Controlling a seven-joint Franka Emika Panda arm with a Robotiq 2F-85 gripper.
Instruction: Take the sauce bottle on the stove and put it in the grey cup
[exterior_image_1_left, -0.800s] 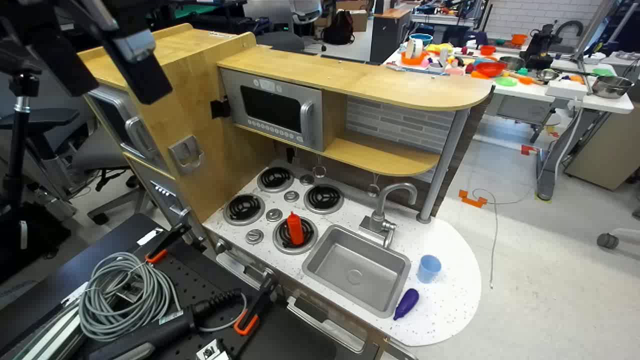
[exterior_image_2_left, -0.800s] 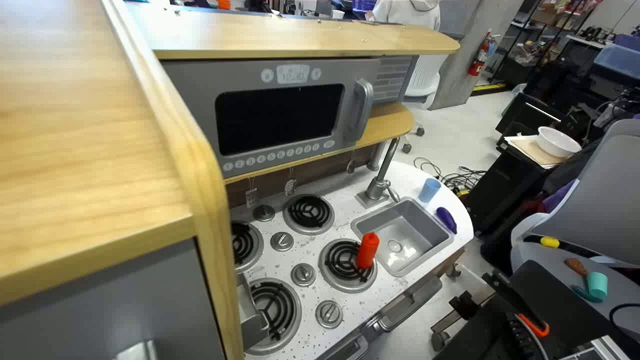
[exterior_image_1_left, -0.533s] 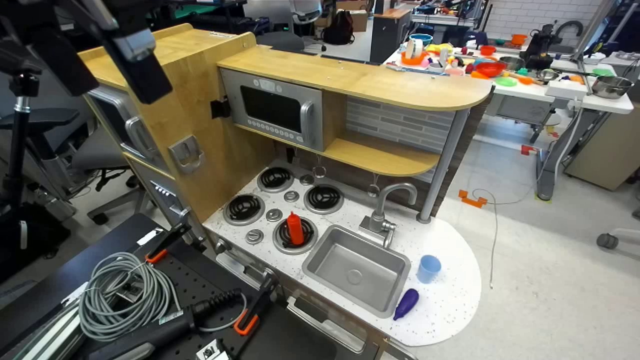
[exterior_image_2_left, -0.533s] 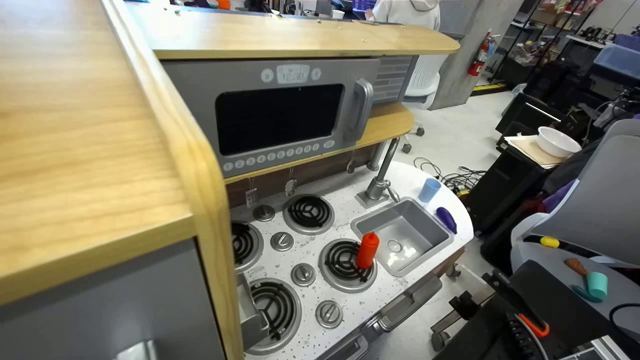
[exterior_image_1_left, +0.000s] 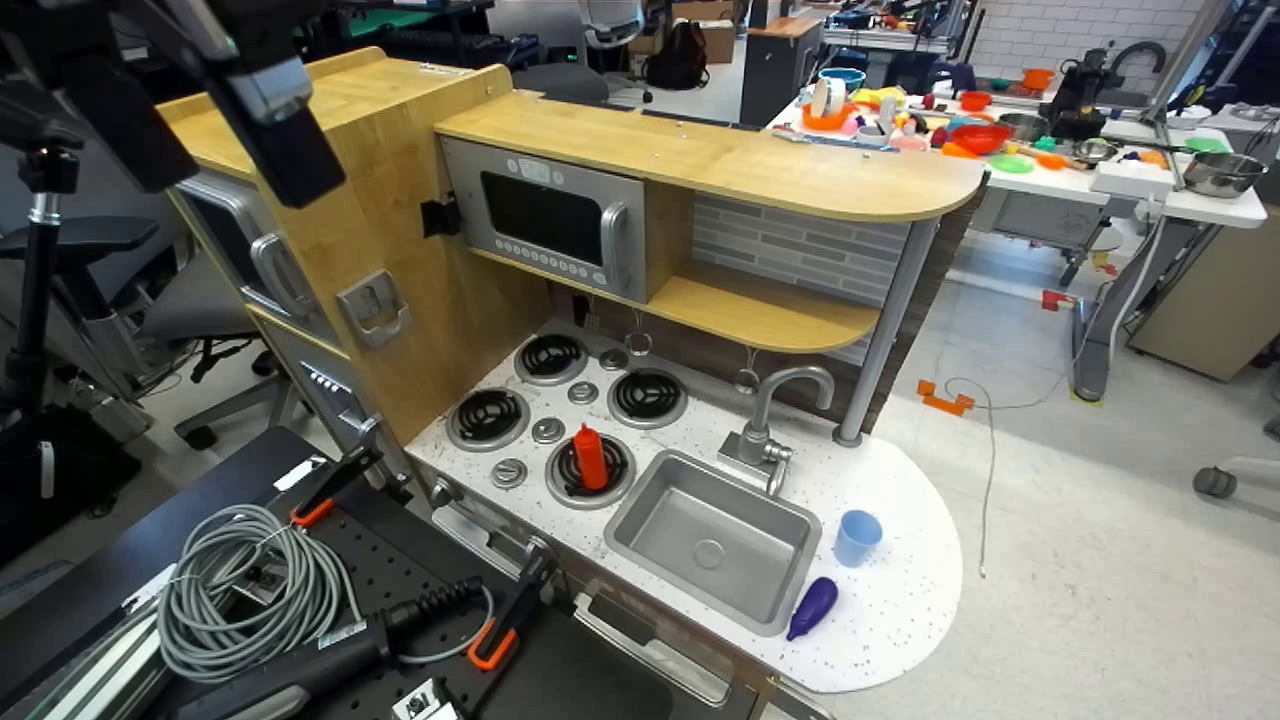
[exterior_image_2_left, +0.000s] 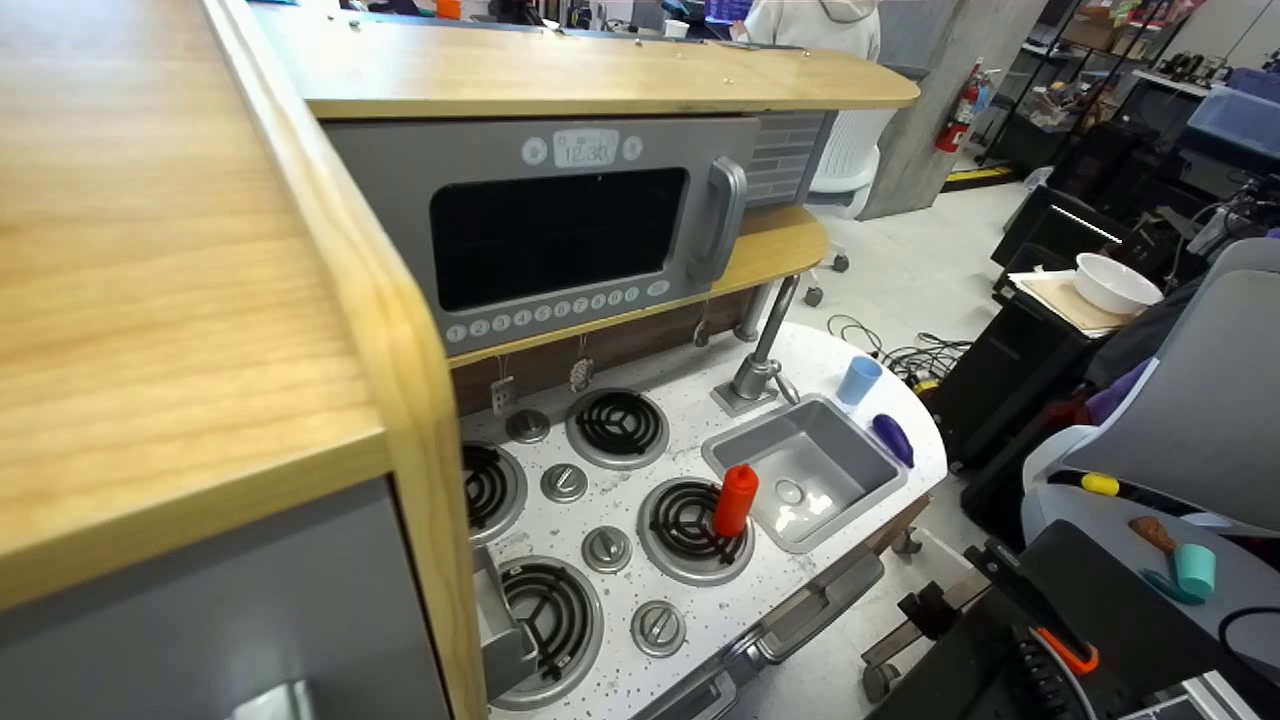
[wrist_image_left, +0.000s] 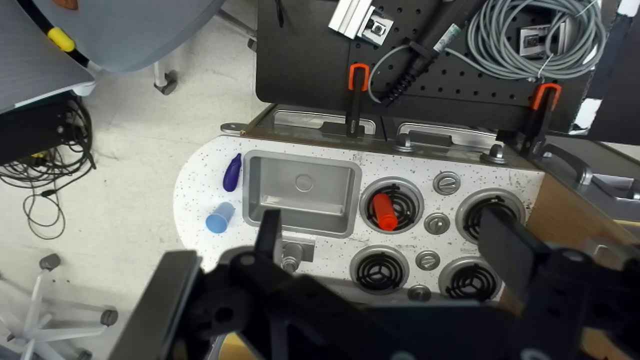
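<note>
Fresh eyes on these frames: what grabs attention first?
The red sauce bottle, standing on the burner nearest the sink, pops first. Then the purple toy eggplant and pale blue cup, both on the white countertop across the sink from the bottle. In an exterior view, the dark open gripper looms at the upper left.

Bright indoor light seems to fall from above. In an exterior view the claw (exterior_image_1_left: 238, 188) is dark and soft-edged and the corner around it dim; the counter (exterior_image_1_left: 890, 600) below it and the floor (exterior_image_1_left: 1090, 520) well apart from it look bright, while shade covers the back panel (exterior_image_1_left: 700, 362) under the shelf (exterior_image_1_left: 770, 312). In an exterior view pale glare lies on the cabinet (exterior_image_2_left: 180, 250), and upright edges splay outward. In the wrist view the claw's nearest parts are blurred, almost black; beyond it the counter is crisp, and a shiny strip gleams inside the sink (wrist_image_left: 310, 194).
</note>
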